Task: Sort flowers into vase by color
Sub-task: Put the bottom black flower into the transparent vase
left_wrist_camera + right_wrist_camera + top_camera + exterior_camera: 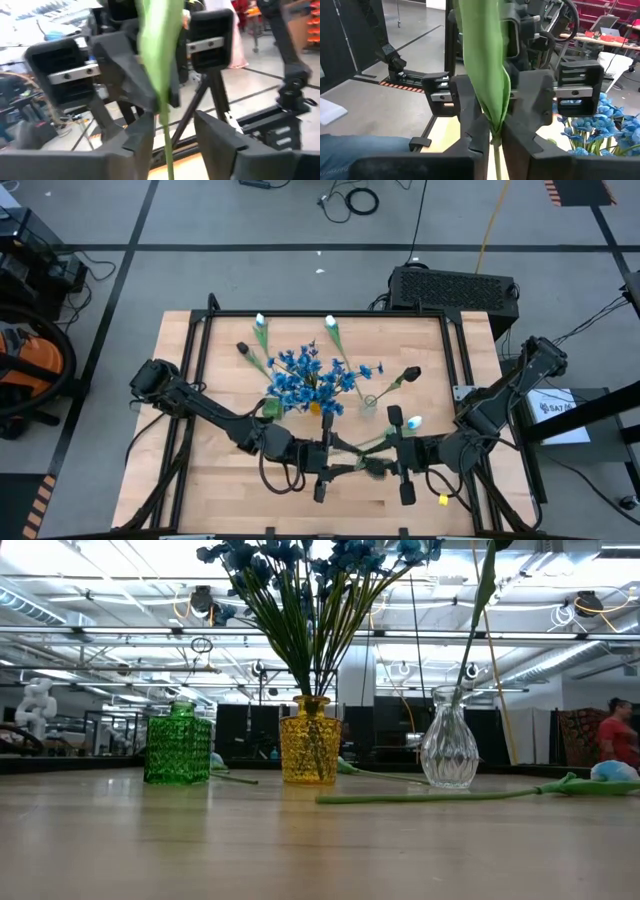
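Going left to right in the low view: the green vase (178,745) sits left of centre with nothing in it that I can see, so one colour probably hasn't gone in yet. The yellow vase (309,741) in the middle is packed with the blue flowers (300,555), stems bunched at the neck so they fan out up top. The clear vase (448,747) to the right holds a single thin stem with a dark bud out of frame. One pale tulip (610,771) lies flat on the tabletop (300,850) at the right edge.

From above, a couple more pale tulips (331,327) lie along the upper part of the tabletop, not sorted yet.

Bottom centre of the high view is where the action is: both arms meet over one green stem (365,448). The left hand (322,470) has its fingers spread, with the stem running loose between them. The right hand (495,135) is pinching that stem tight just below a folded leaf. Looks to me like a handover, so the right arm can get a better angle for dropping it into a vase.
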Controlling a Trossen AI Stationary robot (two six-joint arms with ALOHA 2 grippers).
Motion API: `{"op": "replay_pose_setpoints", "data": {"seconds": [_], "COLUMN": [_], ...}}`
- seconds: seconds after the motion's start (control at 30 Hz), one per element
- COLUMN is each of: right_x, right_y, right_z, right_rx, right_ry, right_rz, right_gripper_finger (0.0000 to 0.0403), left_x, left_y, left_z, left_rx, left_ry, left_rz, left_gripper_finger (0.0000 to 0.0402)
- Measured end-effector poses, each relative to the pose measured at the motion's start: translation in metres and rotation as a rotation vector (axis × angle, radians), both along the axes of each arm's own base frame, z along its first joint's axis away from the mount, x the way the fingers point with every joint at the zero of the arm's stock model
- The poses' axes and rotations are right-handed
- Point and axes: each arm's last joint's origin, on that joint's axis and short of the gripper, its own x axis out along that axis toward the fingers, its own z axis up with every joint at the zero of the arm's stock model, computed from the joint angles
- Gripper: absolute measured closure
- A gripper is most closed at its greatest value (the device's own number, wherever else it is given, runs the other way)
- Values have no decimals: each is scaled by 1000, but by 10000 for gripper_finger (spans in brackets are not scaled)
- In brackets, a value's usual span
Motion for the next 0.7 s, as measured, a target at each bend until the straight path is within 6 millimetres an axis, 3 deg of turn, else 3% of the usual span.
{"op": "replay_pose_setpoints", "data": {"seconds": [0.13,0.33,0.47,0.7], "right_x": [0,0,-6,-10], "right_y": [0,0,2,-7], "right_z": [0,0,3,1], "right_rx": [-2,7,11,-22], "right_ry": [0,0,-5,21], "right_rz": [-2,-3,16,-128], "right_gripper_finger": [395,394,400,399], "left_x": [1,-9,-28,-76], "left_y": [3,4,-1,-15], "left_z": [0,10,21,47], "left_rx": [-51,-121,-135,-87], "left_ry": [7,41,127,229], "left_rz": [99,111,85,-3], "left_gripper_finger": [210,145,110,102]}}
